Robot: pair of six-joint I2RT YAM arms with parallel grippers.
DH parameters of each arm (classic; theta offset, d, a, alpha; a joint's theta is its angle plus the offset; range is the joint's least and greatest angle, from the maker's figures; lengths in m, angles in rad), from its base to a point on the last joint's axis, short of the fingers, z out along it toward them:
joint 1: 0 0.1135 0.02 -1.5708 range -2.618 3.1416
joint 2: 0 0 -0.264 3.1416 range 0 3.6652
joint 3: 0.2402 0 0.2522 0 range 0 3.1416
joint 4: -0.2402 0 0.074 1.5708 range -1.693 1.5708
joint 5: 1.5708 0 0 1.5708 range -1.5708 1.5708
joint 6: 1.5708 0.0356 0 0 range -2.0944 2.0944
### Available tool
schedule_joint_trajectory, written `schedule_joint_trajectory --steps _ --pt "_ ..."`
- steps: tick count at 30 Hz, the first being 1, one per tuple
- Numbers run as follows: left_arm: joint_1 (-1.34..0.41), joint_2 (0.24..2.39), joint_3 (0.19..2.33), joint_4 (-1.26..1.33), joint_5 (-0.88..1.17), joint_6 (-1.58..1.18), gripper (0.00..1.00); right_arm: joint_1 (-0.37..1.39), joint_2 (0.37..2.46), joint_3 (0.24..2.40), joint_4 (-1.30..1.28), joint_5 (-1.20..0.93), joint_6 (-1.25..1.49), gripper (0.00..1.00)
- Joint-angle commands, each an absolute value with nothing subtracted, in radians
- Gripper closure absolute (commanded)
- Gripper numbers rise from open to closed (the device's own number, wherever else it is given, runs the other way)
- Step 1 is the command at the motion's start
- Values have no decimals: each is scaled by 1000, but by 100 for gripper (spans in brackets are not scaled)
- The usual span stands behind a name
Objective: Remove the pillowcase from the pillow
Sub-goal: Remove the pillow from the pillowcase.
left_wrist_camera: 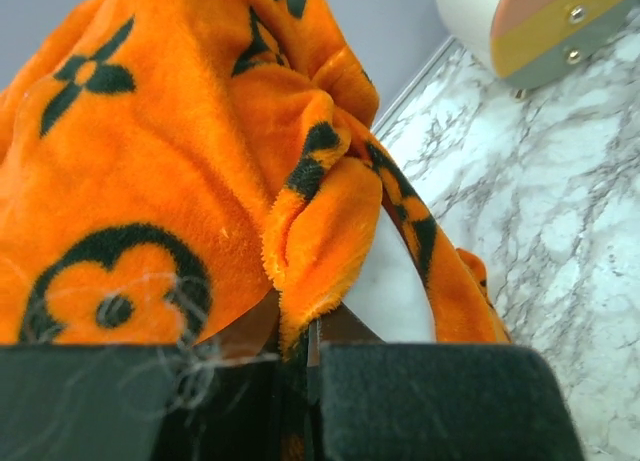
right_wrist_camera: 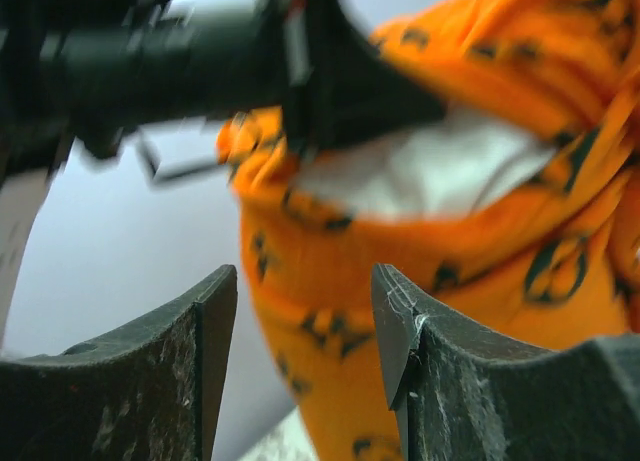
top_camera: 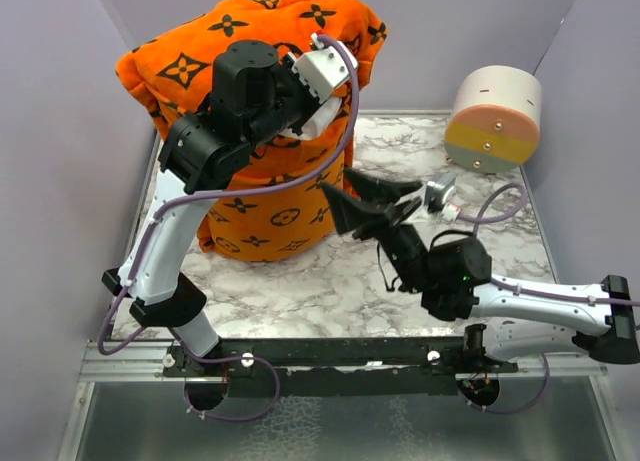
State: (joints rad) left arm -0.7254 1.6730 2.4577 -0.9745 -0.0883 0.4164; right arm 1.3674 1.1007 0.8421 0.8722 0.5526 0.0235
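Clenched together at the bottom edge of the left wrist view, the left jaws pinch a plush fold of the orange pillowcase (left_wrist_camera: pixel 310 231), with pale loose fibres clinging to their black faces. Just right of that fold the cover gapes and a patch of the white pillow (left_wrist_camera: pixel 392 281) shows inside.

The right jaws stand released with nothing between them, held above the bench (top_camera: pixel 300 281) just beside the pillowcase's right edge. Whether the lower one brushes the fabric cannot be told from the top view.

The pillow, nearly all wrapped, stands tall at the far left of the bench. Its base rests on the marble and its top reaches into the corner of the grey walls (top_camera: pixel 60 131). Bare marble runs along its near side and rightward to the striped cylinder (top_camera: pixel 495 116), which lies on its side in the far right corner, well apart from the pillow.

From above, the left arm (top_camera: pixel 230 111) covers the pillowcase's opening. The right wrist view is blurred: that arm shows as a dark smear over orange cloth and a white patch.
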Motion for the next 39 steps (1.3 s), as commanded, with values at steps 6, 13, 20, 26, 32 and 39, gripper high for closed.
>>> schedule_joint_trajectory --steps 6,13,20,26,32,39 --pt "-797 1581 2407 -874 -83 390 100 1137 1250 1200 514 425 87 44" --pt "-834 1557 2392 -831 -97 412 100 1003 1322 1275 378 273 163 26" --pt "-884 1544 2390 -839 -72 437 100 923 1367 1288 360 245 147 5" --pt "-930 1537 2409 -858 -48 466 100 893 1418 1326 349 331 83 0" --pt "-950 1525 2411 -844 -37 498 100 891 1353 1173 592 448 -25 0" --pt "-980 1528 2459 -833 7 501 100 876 1487 1214 670 440 -83 0"
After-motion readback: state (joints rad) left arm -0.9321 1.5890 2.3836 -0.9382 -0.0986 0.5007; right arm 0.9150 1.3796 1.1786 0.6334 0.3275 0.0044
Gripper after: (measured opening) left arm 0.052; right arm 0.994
